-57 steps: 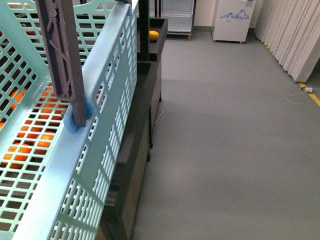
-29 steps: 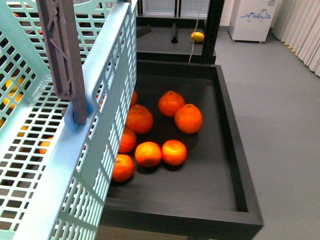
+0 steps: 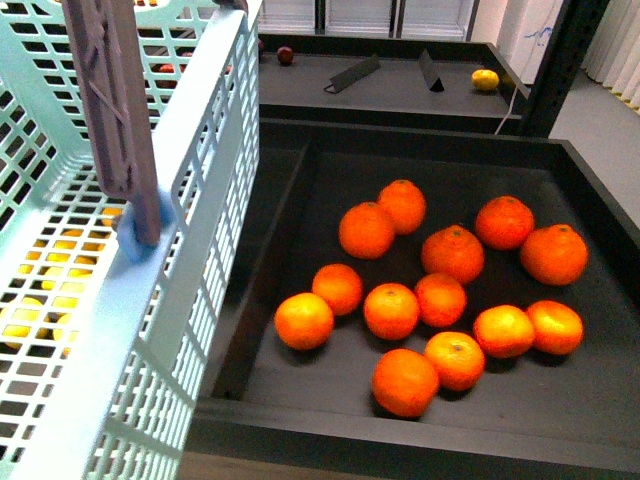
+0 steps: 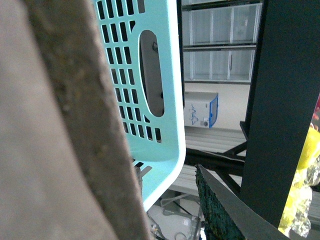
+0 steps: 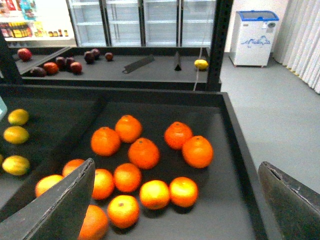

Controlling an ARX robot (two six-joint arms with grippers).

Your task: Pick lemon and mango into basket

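Note:
The turquoise slotted basket (image 3: pixel 190 200) fills the left of the front view, its brown-grey handle (image 3: pixel 115 120) standing up close to the camera. My left gripper (image 4: pixel 167 212) is shut on the basket, with the handle (image 4: pixel 55 130) huge in its wrist view. My right gripper (image 5: pixel 176 200) hangs open over a black tray of oranges, holding nothing. Three small yellow fruits (image 5: pixel 15 135) that look like lemons lie in the neighbouring tray. More yellow fruit (image 3: pixel 22 320) shows through the basket's slots. I cannot pick out a mango for certain.
Several oranges (image 3: pixel 440 290) lie in the black tray (image 3: pixel 400 440) in front. A lone yellow fruit (image 3: pixel 485 79) sits on the far shelf, beside a black post (image 3: pixel 560 60). Dark red fruits (image 5: pixel 60 64) lie on that shelf's left part. Grey floor and a chest freezer (image 5: pixel 255 37) are at the right.
The front view has swung from bare grey floor onto the tray of oranges, which now shows fully. The basket keeps its place at the left, held as before.

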